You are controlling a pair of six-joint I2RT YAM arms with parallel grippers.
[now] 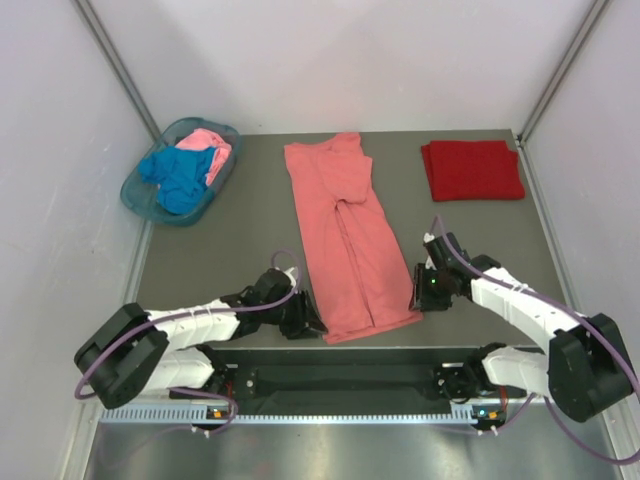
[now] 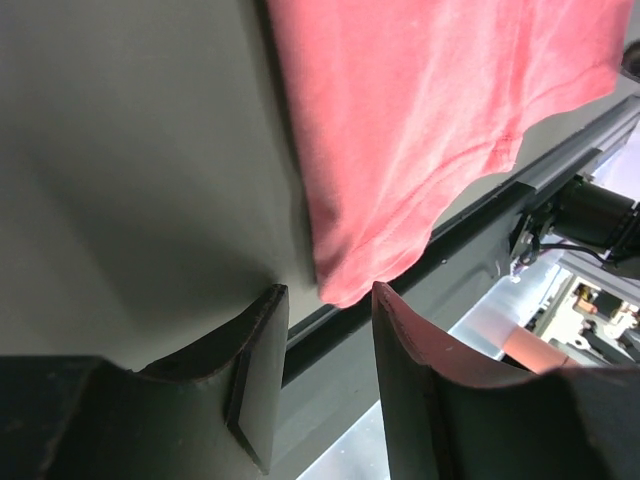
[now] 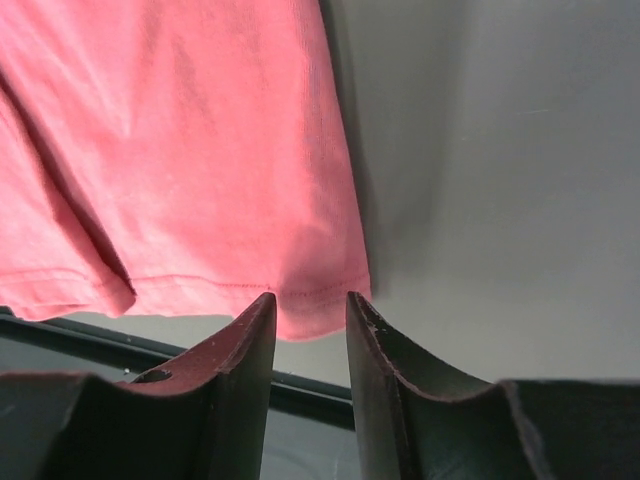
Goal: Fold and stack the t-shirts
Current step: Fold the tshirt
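The left pincer (image 2: 325,292) stood open and empty at the salmon-coral t-shirt's (image 1: 345,235) near-left corner. The right pincer (image 3: 310,300), jaws parted too, sat at its near-right corner.

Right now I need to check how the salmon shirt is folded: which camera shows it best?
The top external view: the whole salmon shirt lies there as a long strip. The left wrist view shows only its near left corner, the right wrist view only its near right corner and hem.
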